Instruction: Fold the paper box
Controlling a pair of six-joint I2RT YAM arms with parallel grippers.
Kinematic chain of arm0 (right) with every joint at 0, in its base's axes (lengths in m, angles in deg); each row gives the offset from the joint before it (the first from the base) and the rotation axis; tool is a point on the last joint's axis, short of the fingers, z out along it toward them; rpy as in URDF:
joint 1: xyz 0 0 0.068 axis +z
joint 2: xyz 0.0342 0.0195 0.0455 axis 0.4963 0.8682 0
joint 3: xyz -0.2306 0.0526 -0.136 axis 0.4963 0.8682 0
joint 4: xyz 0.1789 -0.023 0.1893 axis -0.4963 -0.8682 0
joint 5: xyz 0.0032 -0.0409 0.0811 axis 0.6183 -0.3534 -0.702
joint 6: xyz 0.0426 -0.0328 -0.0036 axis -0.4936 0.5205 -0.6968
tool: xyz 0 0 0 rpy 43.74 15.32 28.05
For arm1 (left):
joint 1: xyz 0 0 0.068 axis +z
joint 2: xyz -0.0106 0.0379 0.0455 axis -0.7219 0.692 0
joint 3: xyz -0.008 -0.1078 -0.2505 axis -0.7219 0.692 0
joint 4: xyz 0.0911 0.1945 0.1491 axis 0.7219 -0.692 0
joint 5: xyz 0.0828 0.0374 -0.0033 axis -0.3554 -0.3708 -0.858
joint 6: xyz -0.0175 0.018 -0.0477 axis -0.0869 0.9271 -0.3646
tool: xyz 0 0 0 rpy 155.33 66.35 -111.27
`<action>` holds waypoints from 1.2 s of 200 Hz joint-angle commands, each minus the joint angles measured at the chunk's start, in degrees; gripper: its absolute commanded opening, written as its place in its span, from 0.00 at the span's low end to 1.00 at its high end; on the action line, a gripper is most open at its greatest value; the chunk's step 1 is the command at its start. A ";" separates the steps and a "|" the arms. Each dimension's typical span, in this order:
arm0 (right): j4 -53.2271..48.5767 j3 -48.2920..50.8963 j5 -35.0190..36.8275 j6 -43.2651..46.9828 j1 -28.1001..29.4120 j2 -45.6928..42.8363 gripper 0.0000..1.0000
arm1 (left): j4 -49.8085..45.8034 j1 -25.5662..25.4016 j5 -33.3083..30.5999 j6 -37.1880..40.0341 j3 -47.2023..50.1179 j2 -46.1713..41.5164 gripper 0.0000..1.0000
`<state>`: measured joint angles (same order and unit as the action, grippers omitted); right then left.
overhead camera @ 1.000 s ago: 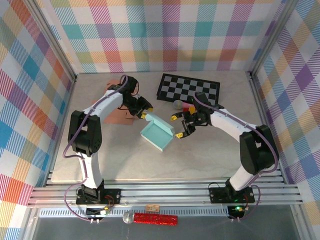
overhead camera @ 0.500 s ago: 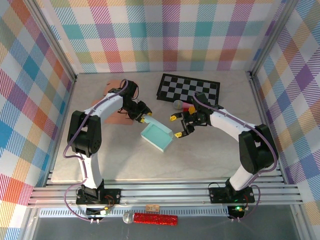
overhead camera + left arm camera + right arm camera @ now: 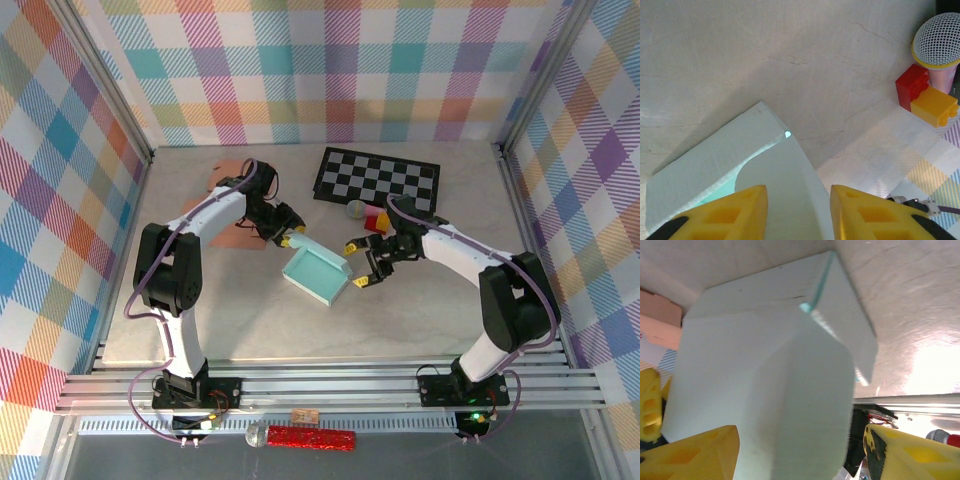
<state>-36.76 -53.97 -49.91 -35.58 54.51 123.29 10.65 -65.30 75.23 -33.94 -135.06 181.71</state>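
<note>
Flap-folding time: sitting the teal paper box mid-counter, straddling its back flap with the left claw partly open, setting the right claw wide around its side; next, likely needing a gentle squeeze.

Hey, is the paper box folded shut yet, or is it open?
Open. The box lies like a shallow tray, its inside facing up in the top view, with a flap loose at the left hand.

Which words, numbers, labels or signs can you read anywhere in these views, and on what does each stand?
None can be read. The paper box, the checkered mat and the toy bricks carry no writing. A small tan tag on the front rail is too small to read.
</note>
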 commanded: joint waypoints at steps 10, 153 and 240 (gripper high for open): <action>-0.53 0.56 0.26 0.39 -0.23 -1.61 0.67 | -6.26 0.17 -2.25 3.35 -3.43 -2.49 0.42; 3.99 -0.83 -0.89 -2.27 0.19 1.36 0.65 | -2.99 -1.02 0.03 2.72 -3.17 -0.17 0.39; 6.27 -2.59 -0.79 -3.71 1.17 3.61 0.62 | -0.33 -2.52 1.80 0.26 -0.99 -1.22 0.35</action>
<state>-31.95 -54.48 -49.98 -37.77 55.29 125.95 9.44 -67.16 75.32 -32.34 -137.15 181.74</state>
